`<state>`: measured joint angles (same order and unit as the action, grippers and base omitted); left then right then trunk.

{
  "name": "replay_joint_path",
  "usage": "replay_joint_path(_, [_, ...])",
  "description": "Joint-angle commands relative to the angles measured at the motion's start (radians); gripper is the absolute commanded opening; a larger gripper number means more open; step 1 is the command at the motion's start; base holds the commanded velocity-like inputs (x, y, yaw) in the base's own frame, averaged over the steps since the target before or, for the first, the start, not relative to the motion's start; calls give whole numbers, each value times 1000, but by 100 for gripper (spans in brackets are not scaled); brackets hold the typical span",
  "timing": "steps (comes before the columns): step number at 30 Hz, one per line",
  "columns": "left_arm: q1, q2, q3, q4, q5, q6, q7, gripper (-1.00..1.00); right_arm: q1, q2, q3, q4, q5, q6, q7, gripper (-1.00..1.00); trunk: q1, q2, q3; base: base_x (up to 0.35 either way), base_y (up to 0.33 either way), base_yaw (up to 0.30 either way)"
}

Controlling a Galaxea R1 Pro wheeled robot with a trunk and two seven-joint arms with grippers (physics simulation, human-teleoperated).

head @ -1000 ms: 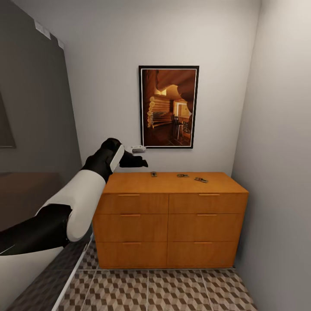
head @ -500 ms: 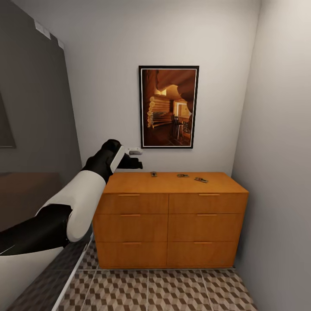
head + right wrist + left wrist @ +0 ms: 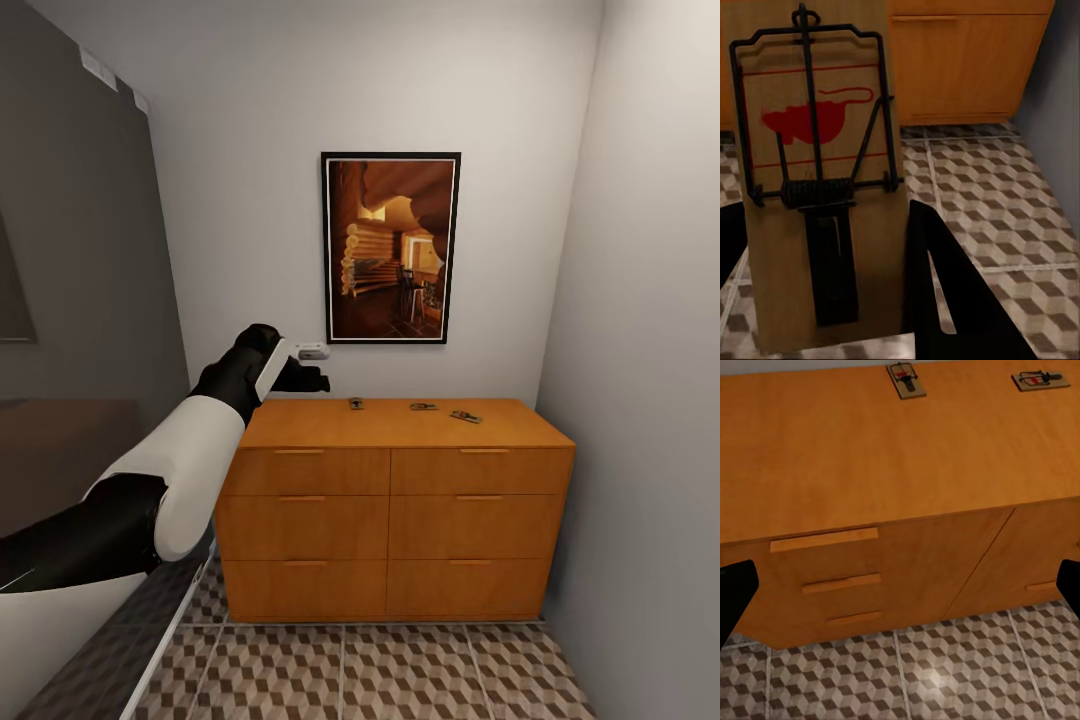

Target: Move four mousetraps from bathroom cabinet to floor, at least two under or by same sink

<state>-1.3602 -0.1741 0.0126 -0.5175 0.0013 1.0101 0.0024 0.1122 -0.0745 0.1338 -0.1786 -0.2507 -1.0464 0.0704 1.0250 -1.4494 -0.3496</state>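
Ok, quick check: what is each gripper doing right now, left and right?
Left gripper: open, empty, above the cabinet's front edge.
Right gripper: shut on a mousetrap, over the bathroom floor.

Three mousetraps lie on the cabinet; left pincer hovers alongside.

Three mousetraps flat atop cabinet

The tan wooden mousetrap board in my right claw looks matt, its black wire spring bar metal. The orange-brown wooden cabinet is smooth with a soft sheen; the cube-patterned floor tiles are faintly glossy.
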Motion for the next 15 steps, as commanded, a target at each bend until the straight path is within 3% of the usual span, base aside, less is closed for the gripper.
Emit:
replay_joint_path(1, [-1, 0, 1, -1, 0, 4, 0, 100, 5, -1, 5, -2, -20, -1, 15, -100, 0, -1, -1, 0, 0, 0])
replay_joint_path(15, [0, 0, 2, -1, 0, 4, 0, 100, 21, -2, 1, -3, -44, -1, 31, -100, 0, -1, -1, 0, 0, 0])
